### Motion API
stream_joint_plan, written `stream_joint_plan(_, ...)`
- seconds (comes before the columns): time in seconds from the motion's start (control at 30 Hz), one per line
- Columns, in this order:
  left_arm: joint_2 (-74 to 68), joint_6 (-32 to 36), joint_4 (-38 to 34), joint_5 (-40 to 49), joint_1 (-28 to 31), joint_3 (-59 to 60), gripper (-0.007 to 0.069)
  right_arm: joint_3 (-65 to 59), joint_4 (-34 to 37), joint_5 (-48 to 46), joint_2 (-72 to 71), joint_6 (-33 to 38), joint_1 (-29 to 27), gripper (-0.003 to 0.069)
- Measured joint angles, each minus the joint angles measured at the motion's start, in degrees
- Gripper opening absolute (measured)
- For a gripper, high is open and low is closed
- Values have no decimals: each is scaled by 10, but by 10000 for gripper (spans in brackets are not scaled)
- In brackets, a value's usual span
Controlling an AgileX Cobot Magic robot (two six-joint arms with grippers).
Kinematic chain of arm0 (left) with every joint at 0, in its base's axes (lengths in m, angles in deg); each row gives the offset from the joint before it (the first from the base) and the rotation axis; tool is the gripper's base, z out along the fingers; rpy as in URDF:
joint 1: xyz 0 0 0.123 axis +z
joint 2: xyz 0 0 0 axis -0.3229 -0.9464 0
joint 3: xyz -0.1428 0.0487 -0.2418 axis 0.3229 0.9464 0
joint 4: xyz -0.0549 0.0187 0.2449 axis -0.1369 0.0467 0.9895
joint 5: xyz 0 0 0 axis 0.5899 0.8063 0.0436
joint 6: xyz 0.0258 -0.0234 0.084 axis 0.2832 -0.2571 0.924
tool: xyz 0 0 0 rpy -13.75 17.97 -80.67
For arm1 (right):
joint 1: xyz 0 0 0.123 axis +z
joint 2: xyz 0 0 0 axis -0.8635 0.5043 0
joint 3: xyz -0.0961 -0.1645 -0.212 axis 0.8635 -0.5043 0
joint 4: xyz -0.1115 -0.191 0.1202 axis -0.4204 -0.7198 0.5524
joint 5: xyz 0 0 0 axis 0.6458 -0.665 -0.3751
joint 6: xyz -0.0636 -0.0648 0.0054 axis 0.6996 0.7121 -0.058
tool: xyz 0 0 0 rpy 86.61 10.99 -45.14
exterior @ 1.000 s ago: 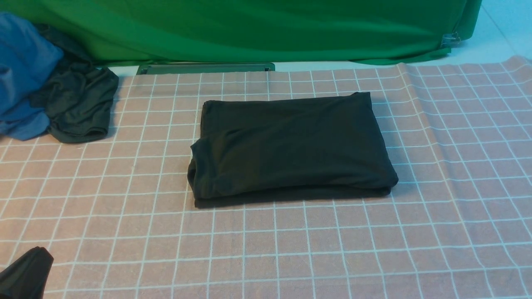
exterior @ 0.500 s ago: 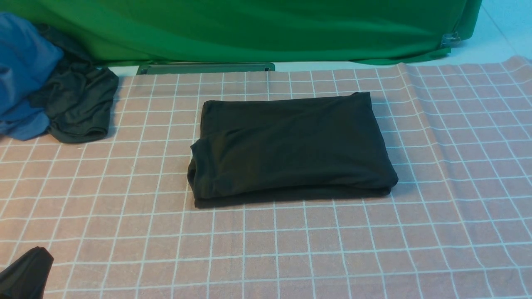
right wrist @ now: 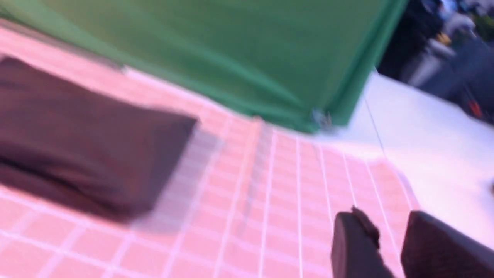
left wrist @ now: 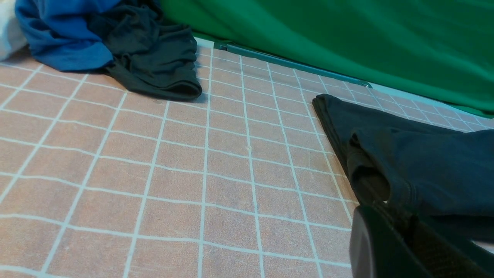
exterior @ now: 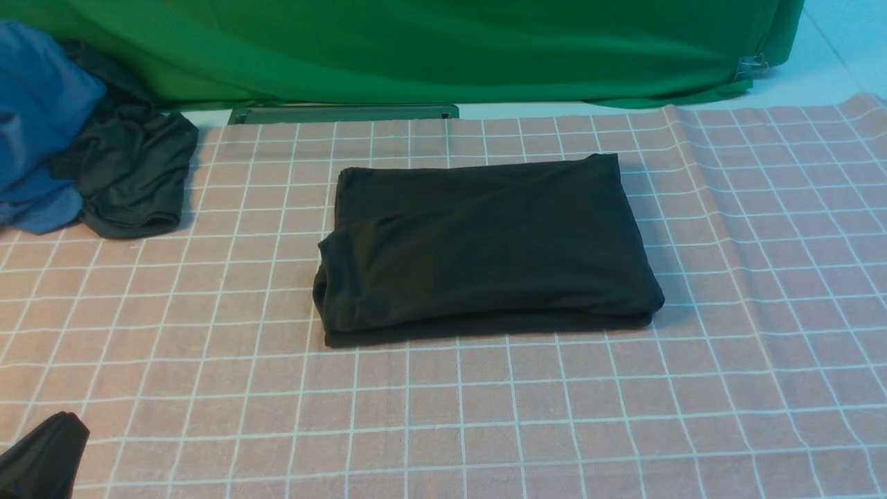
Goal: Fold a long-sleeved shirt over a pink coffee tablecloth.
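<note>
pink coffee tablecloth bears our folded long-sleeved shirt; our left gripper is closed empty, right gripper fingers parted.

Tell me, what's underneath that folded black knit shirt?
The folded black knit shirt lies on the pink checked tablecloth. Whatever lies directly beneath the shirt is covered, and its lower folded layers are mostly hidden too.

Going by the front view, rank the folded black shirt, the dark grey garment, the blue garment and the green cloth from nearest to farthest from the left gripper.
From the left gripper, at the near left corner:
1. Folded black shirt, centre of the pink tablecloth.
2. Dark grey garment, far left.
3. Blue garment, just behind it; close to call against the second.
4. Green cloth, along the back.
</note>
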Motion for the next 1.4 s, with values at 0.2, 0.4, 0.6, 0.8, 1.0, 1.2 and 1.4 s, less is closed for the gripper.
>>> stream_joint_plan(0.2, 0, 0, 0, 0, 0, 0, 13, -108, -2, 39, -47, -35, -11, 235)
stream_joint_plan(0.4, 0, 0, 1, 1, 1, 0, 13, -116, -4, 8, -77, -87, -11, 235)
stream_joint_plan(0.6, 0, 0, 4, 1, 1, 0, 13, -116, -4, 8, -78, -107, 2, 237)
stream_joint_plan(0.8, 0, 0, 4, 1, 1, 0, 13, -116, -4, 8, -78, -107, 2, 237)
stream_joint_plan(1.0, 0, 0, 4, 1, 1, 0, 13, -116, -4, 8, -78, -110, 2, 237)
stream_joint_plan(1.2, 0, 0, 4, 1, 1, 0, 13, -116, -4, 8, -78, -112, 2, 237)
stream_joint_plan(1.4, 0, 0, 4, 1, 1, 0, 13, -116, -4, 8, -78, -113, 2, 237)
